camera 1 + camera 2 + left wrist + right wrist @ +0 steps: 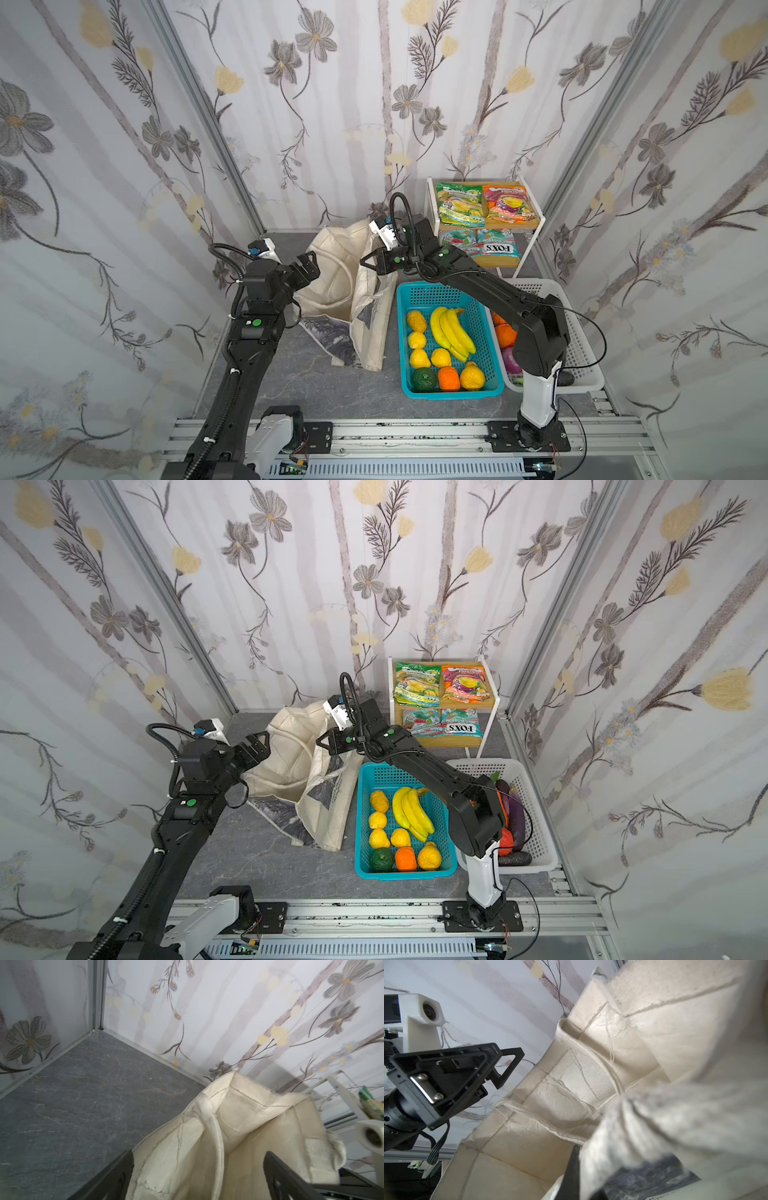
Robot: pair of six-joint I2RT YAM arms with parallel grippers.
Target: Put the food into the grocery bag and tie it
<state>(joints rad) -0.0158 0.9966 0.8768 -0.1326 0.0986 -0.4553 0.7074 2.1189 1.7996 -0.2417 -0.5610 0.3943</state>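
Beside the teal basket (pixel 400 332), on the table (pixel 311 386): cream grocery bag (pixel 332 266), crumpled, mouth agape, dark print low on its front. Right gripper (pixel 365 262) clamped on the rim nearest the basket; left gripper (pixel 309 266) spread wide at the rim farthest from it. Wrist and top views reveal the creased lining and a strap (pixel 218 1147) looping inside.

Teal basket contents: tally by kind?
In the teal perforated plastic basket:
Yellow banana bunch: 1
Yellow to golden round plastic-looking fruits: 5
Orange round fruit: 1
Dark green round fruit: 1
Total: 8
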